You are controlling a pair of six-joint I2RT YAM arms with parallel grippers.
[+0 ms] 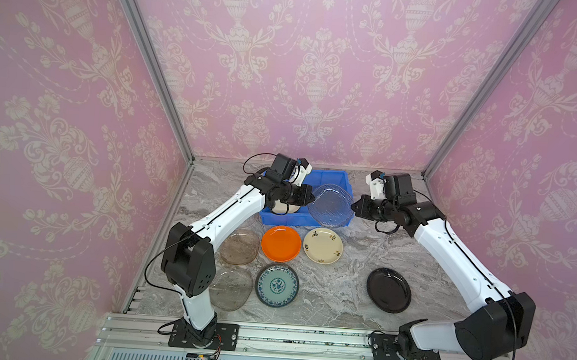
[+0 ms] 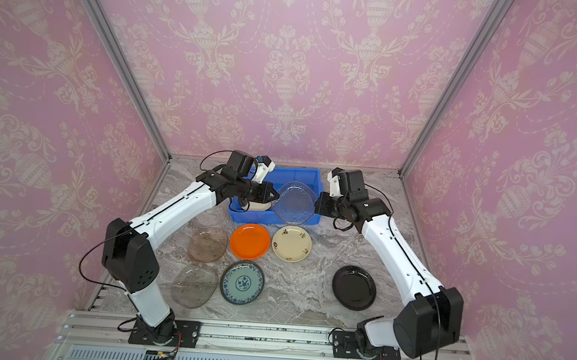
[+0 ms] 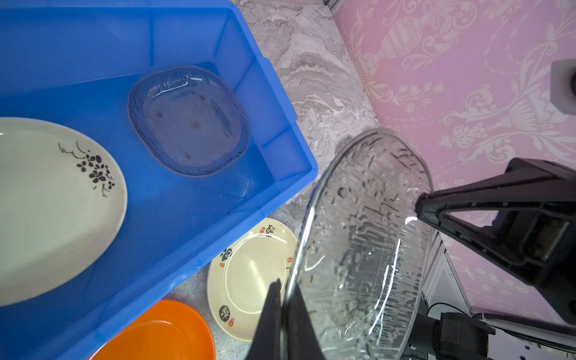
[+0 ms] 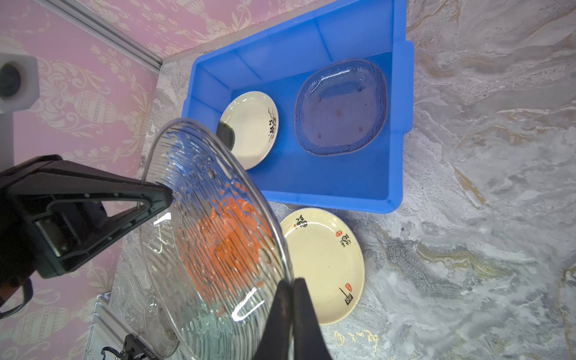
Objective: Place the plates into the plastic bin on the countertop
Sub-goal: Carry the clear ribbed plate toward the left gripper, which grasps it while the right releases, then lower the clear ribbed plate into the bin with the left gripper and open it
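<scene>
Plates show in three places in both top views. The held plate point(image 1: 331, 206) point(image 2: 294, 202), clear ribbed glass, hangs over the right half of the bin point(image 1: 329, 173), about level, with its broad face toward the camera. Its outline is rounded and nearly as deep as wide, so I cannot tell its long axis. The left gripper point(image 1: 311, 198) pinches its left rim and the right gripper point(image 1: 354, 206) its right rim. Both pairs of jaws are narrowed onto the glass, and the line between the two grips runs along the bin's length. On the counter point(image 1: 341, 306) just in front of the bin lie an orange plate point(image 1: 281, 243) and a cream plate point(image 1: 323, 245) side by side. Nearer the camera are a teal plate point(image 1: 277, 285) and, well apart to the right, a black plate point(image 1: 389, 289). A brown plate point(image 1: 239, 247) and a grey plate point(image 1: 231, 288) lie at the left.

In the left wrist view, the left gripper point(image 3: 285, 290) has its jaws almost together with the thin glass rim between them. The right gripper's tip meets the opposite rim. Inside the bin a floral plate point(image 3: 56, 208) and a sunk plate point(image 3: 190, 121) of glass lie flat, side by side and apart.

In the right wrist view, the right gripper point(image 4: 293, 282) clamps the rim just as narrowly. The left gripper point(image 4: 170, 191) bites the far edge, and orange shows through the raised glass.
</scene>
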